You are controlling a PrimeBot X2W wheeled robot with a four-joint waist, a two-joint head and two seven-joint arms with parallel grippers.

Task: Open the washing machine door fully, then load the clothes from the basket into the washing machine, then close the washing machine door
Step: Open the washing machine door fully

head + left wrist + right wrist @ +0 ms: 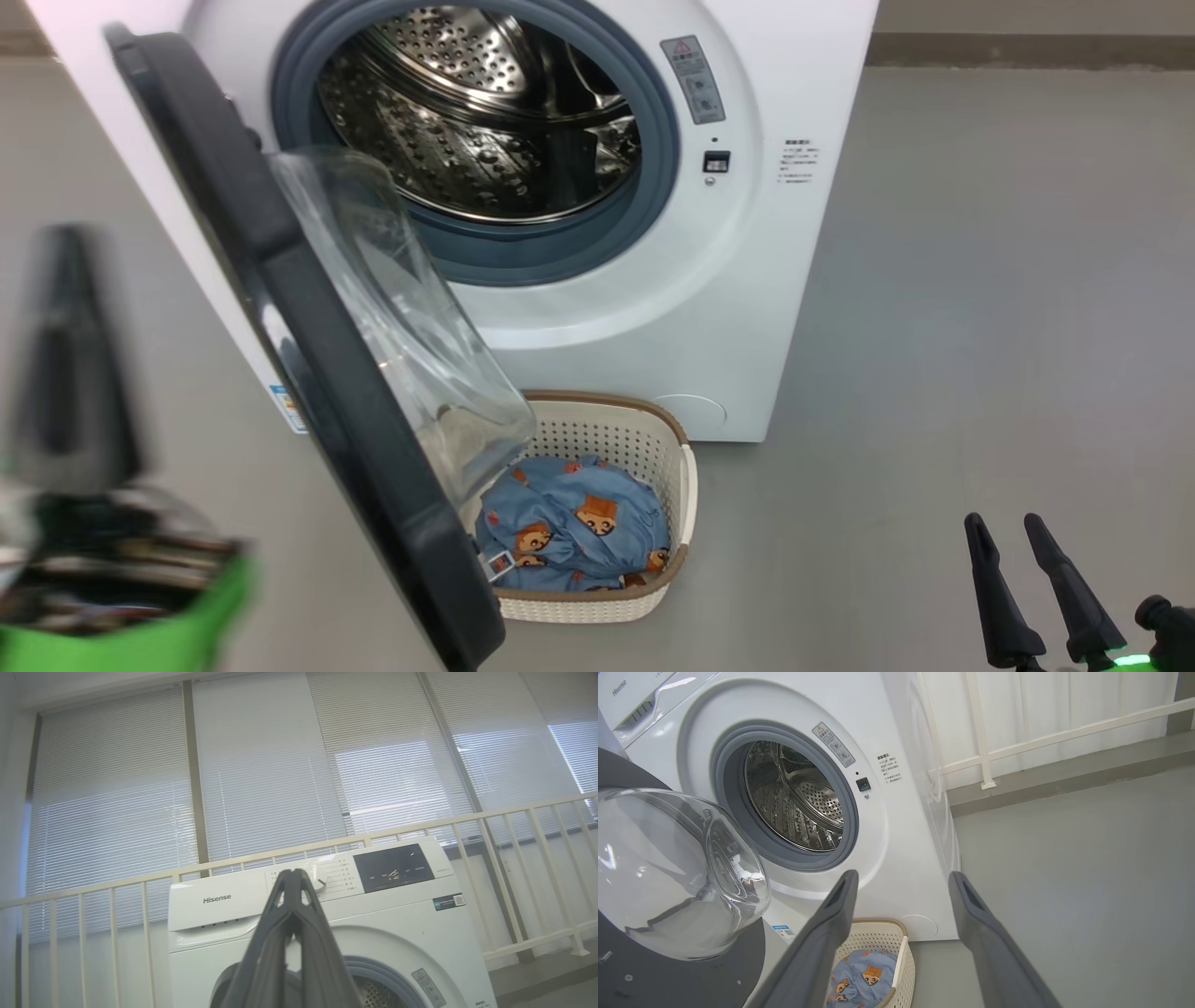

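Head view had the door (pixel 299 317) hanging open over the basket (pixel 686 495) of clothes (pixel 579 527) on the grey floor (pixel 980 327). Left hand (pixel 293 873) was pinched shut, empty; right hand (pixel 902 877) spread wide. Blinds (pixel 261 765) and railing (pixel 490 816) stood behind the washer (pixel 402 924).

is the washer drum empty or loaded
Empty: the steel drum shows bare metal inside; the clothes lie in the basket.

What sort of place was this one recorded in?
Probably a laundry corner of an office-like building: a Hisense washing machine stands on a bare grey floor, with a white railing and tall blinds behind it and a basket of clothes in front.
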